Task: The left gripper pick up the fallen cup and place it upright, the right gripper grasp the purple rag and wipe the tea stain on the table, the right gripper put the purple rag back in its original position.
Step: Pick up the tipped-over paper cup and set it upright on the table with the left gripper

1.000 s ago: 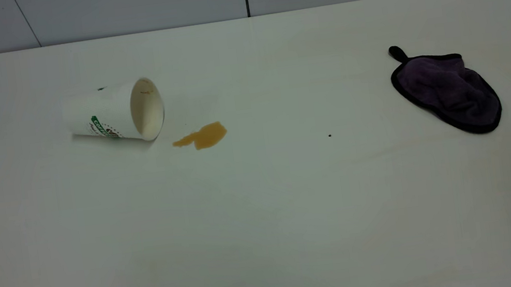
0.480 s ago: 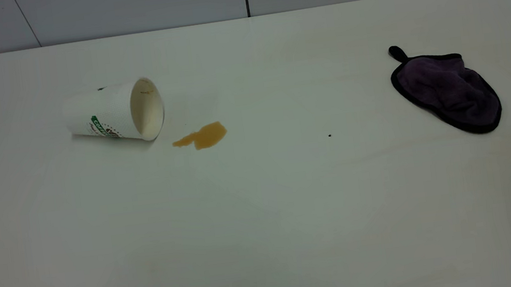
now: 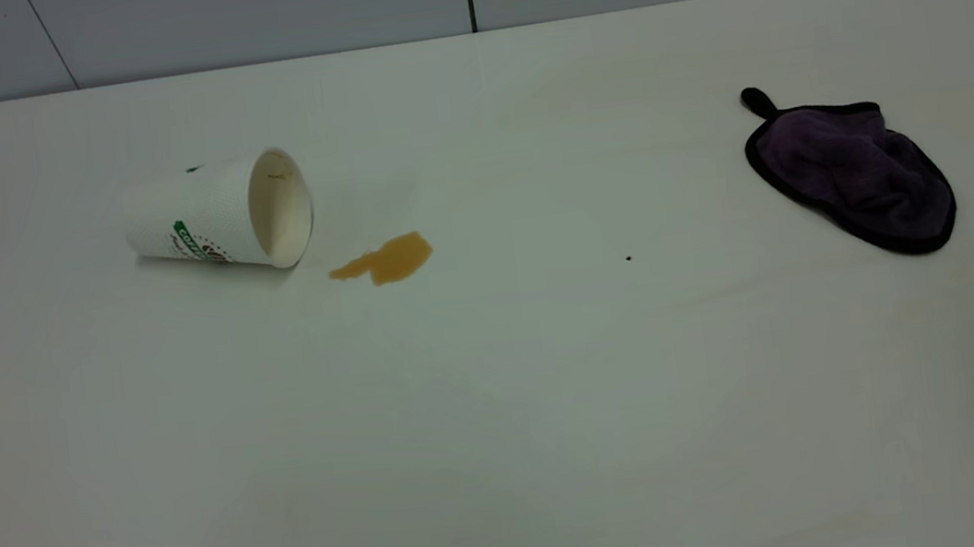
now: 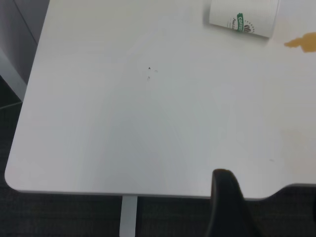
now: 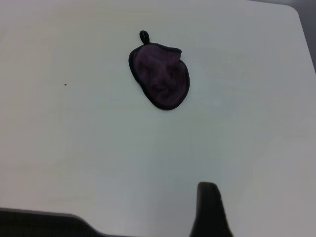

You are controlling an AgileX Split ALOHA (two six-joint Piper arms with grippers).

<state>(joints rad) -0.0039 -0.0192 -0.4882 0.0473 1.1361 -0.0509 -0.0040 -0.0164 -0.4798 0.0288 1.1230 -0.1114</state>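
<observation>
Left wrist view: left gripper (image 4: pixel 228 205) hangs over the table (image 4: pixel 148 138) edge, jaws open.

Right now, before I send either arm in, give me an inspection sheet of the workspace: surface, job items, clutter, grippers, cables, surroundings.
Surface: white table, with a few tiny dark specks.
Cup: fallen cup lies on its side at the left, mouth toward the spill.
Stain: amber tea stain just off the cup's rim, unwiped.
Rag: purple rag lies crumpled at the right, apart from the stain.
Clutter: nothing seen beyond the specks.
Grippers: left gripper and right gripper each show one dark finger at the table's near edge, far from their targets; neither appears in the exterior view.
Cables: nothing seen.
Surroundings: grey panelled wall behind the table.
</observation>
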